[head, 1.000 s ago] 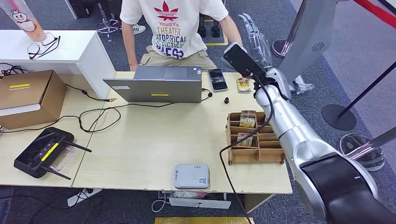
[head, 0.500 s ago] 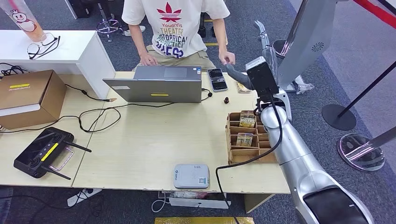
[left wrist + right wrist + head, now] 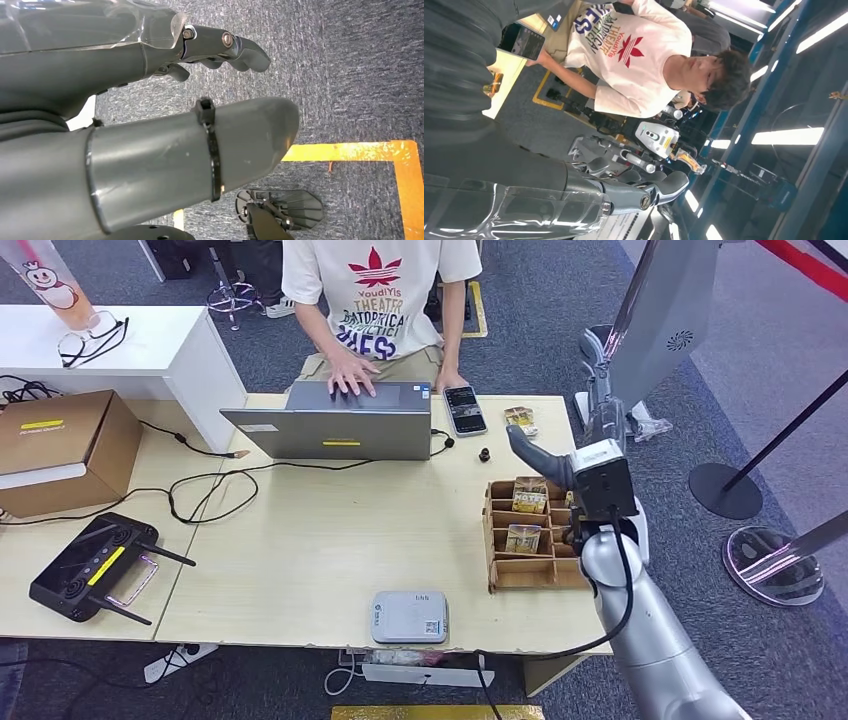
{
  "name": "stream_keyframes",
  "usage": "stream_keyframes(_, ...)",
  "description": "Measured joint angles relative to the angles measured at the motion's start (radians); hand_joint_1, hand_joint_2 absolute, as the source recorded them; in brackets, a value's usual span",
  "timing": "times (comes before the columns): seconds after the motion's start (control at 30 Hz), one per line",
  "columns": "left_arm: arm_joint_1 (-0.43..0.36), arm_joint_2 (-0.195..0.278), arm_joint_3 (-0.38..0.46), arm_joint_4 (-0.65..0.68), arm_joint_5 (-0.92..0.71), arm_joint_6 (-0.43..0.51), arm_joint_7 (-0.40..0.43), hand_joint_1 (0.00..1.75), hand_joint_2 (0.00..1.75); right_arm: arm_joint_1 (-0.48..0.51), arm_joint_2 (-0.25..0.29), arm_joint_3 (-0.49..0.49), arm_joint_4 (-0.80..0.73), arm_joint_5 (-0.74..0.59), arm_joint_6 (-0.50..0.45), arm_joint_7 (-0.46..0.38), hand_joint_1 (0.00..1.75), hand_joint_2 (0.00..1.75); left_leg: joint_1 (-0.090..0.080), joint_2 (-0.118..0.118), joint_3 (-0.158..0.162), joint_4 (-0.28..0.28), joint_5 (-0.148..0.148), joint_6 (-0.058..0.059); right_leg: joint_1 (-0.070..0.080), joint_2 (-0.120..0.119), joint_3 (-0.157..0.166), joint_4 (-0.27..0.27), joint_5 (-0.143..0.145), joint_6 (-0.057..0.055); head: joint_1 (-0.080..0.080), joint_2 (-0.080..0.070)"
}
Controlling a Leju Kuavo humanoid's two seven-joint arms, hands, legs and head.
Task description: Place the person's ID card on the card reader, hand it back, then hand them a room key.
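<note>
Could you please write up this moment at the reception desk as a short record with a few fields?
Setting: wooden desk with a person behind it
Person: one hand on the laptop, the other beside the phone
Right hand: raised over the desk's right edge, fingers apart, holding nothing
Left hand: hanging over grey carpet, holding nothing
Card tray: wooden, compartments, cards in some
Card reader: white box at the near edge, nothing on it
Loose card: right of the phone

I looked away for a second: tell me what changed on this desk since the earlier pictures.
The silver right arm swung back from the far desk edge toward the wooden compartment tray, its hand empty. The person now has one hand on the grey laptop. The phone and white card reader stayed put.
</note>
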Motion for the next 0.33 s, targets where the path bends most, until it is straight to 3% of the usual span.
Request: stream_keyframes(0.33,0.015,0.006,0.009,0.000,0.030,0.002,-0.011,0.00,0.00,0.116,0.010,0.002,-0.098,-0.039,0.031,0.008,0.00,1.75,0.000,0.000,0.000,0.000,0.000,0.000,0.000,0.000,0.000,0.000,0.000,0.000,0.000,0.000)
